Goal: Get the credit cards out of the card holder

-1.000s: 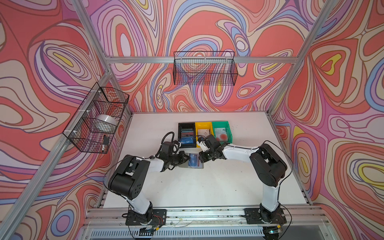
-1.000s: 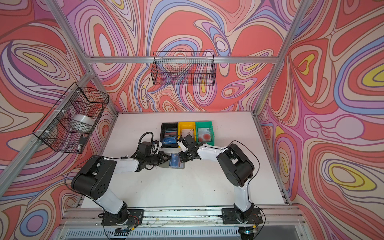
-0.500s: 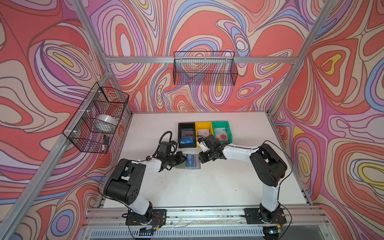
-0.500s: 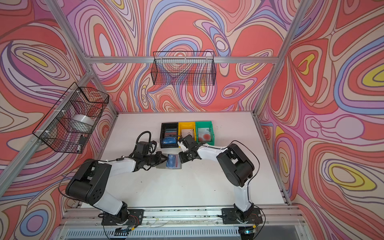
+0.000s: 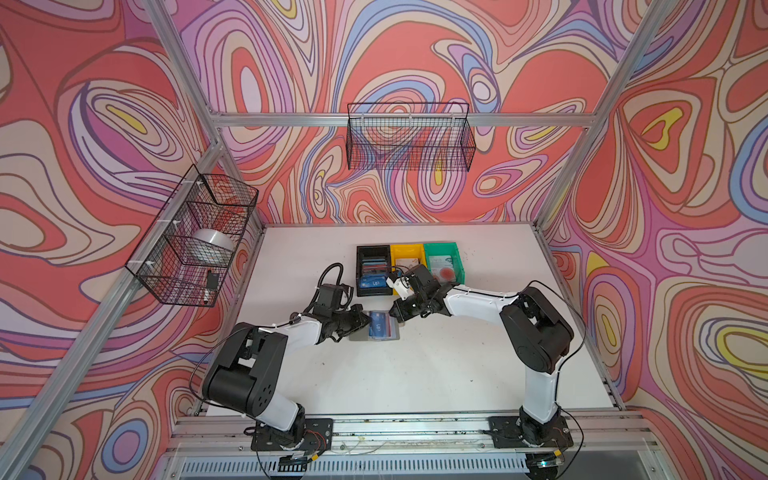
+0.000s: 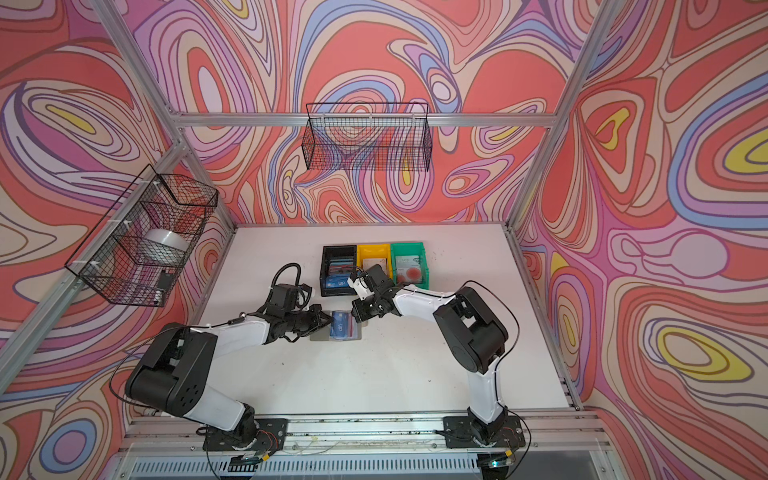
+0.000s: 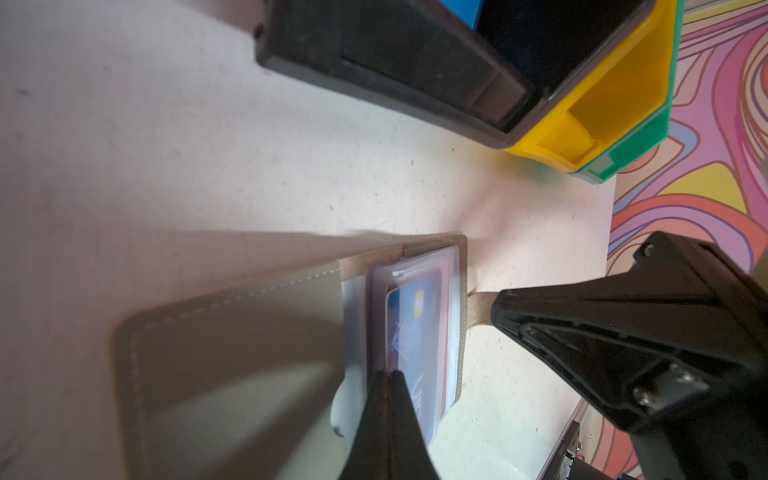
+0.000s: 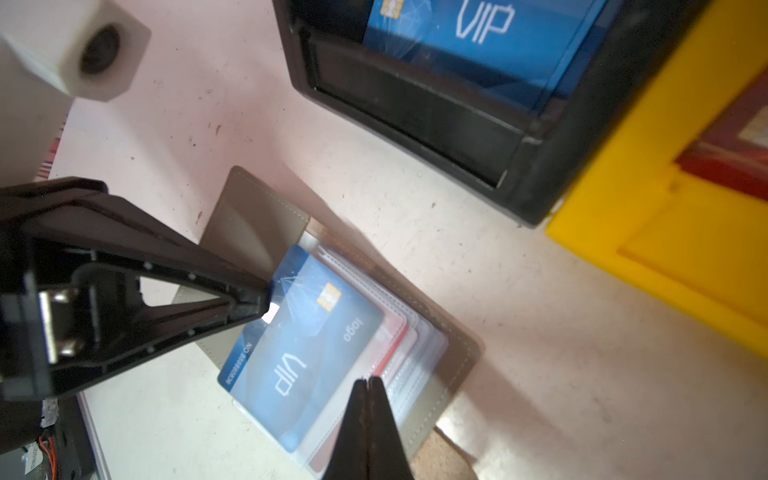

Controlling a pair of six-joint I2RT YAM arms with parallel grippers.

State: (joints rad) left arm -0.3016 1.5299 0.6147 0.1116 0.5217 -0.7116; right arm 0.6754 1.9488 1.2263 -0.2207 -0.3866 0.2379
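well, the holder lies open and flat on the table, just in front of the black bin and between the two arms. the step in hand looks like drawing the blue card from its sleeve. one end strip of the card shows clear and dark, as if past the sleeve mouth, and the rest sits hazy under plastic.

the left gripper has its jaws pressed together on that free edge, a thin pinch with no gap showing. the right gripper is closed tight too, tips down at the opposite edge of the holder beside the snap tab. it seems to pin the holder in place, though i cannot tell whether it nips the tab or a sleeve. a red card shows only as an edge lower in the stack, so more than one card is yet to come out.

next, i judge, the left arm needs a straight, level pull along the sleeve, away from the right arm, with the right holding the holder down. after that comes a carry to a bin.

writing: the pinched card reads "vip" and "logo", with "no." and a blurred row of digits along its end. a second blue card in the black bin also reads "vip". no other brand is legible.
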